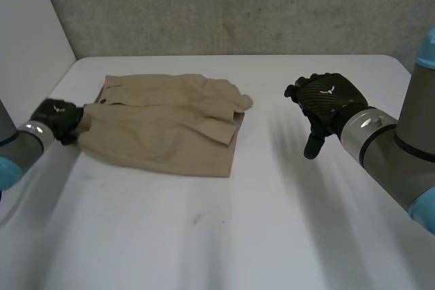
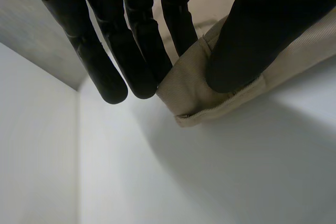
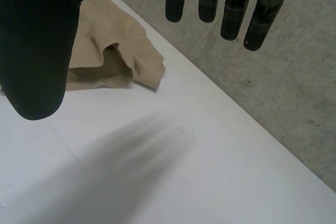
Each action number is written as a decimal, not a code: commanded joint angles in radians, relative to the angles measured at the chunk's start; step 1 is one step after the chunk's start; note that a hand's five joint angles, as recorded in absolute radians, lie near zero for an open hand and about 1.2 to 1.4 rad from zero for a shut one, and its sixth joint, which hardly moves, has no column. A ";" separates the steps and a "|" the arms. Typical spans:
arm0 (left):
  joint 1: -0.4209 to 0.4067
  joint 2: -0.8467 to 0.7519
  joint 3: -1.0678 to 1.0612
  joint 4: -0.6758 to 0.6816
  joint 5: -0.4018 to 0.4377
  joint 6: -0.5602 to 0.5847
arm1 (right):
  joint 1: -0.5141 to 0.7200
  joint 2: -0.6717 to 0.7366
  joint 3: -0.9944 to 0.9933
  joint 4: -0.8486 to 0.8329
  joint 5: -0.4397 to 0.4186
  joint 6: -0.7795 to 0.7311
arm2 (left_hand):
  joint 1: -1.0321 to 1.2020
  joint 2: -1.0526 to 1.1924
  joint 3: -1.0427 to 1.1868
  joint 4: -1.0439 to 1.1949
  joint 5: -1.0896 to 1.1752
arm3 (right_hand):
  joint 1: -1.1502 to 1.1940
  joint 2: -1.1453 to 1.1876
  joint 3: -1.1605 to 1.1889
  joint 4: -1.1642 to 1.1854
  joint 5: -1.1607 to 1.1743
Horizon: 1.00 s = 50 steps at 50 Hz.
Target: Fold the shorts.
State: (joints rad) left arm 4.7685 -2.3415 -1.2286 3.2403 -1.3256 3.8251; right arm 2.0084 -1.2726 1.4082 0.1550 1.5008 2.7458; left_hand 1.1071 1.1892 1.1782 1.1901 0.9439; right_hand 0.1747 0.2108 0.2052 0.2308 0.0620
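A: Tan cloth shorts [image 1: 170, 127] are lying left of centre on the white table [image 1: 285, 236], the left hand [image 1: 58, 119] pinching their left edge.
B: The right hand [image 1: 326, 100] is hovering right, fingers apart; pulling one-sided risks bunching them.

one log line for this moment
shorts: partly folded on table | left hand: pinching shorts' edge | right hand: open, apart from shorts
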 commanded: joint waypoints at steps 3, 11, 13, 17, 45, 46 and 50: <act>-0.041 0.177 0.011 0.258 -0.171 -0.065 | -0.002 -0.002 -0.002 0.000 -0.001 0.000 | 0.289 0.207 0.218 0.206 0.278 | 0.000 -0.036 -0.031 -0.056 -0.062; -0.084 0.332 0.080 0.521 -0.293 -0.133 | -0.003 -0.010 -0.003 0.001 -0.001 0.000 | 0.289 0.207 0.218 0.206 0.278 | 0.000 -0.036 -0.031 -0.056 -0.062; -0.117 0.346 0.103 0.536 -0.294 -0.163 | -0.003 -0.013 -0.003 0.001 -0.001 0.000 | 0.289 0.207 0.218 0.206 0.278 | 0.000 -0.036 -0.031 -0.056 -0.062; -0.209 0.370 0.130 0.535 -0.285 -0.283 | -0.005 -0.031 -0.008 0.001 0.001 0.003 | 0.289 0.207 0.218 0.206 0.278 | 0.000 -0.036 -0.031 -0.056 -0.062; -0.843 0.278 -0.353 0.463 -0.001 -0.447 | -0.111 -0.108 -0.046 -0.020 0.081 0.020 | -0.899 -0.981 -0.970 -0.982 -0.911 | 0.000 -0.036 -0.031 -0.056 -0.062; -0.842 0.280 -0.351 0.463 -0.001 -0.437 | -0.111 -0.108 -0.046 -0.020 0.079 0.020 | -0.902 -0.984 -0.973 -0.985 -0.914 | 0.000 -0.036 -0.031 -0.056 -0.062; -0.812 0.320 -0.347 0.460 -0.015 -0.403 | -0.109 -0.108 -0.046 -0.018 0.067 0.014 | -0.897 -0.979 -0.968 -0.980 -0.908 | 0.000 -0.036 -0.031 -0.056 -0.062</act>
State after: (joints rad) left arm 3.9266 -2.0657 -1.5814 3.7078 -1.3256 3.3719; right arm 1.8987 -1.3814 1.3624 0.1350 1.5807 2.7651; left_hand 0.2320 0.2248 0.2335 0.2246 0.0523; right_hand 0.1747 0.2108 0.2052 0.2308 0.0620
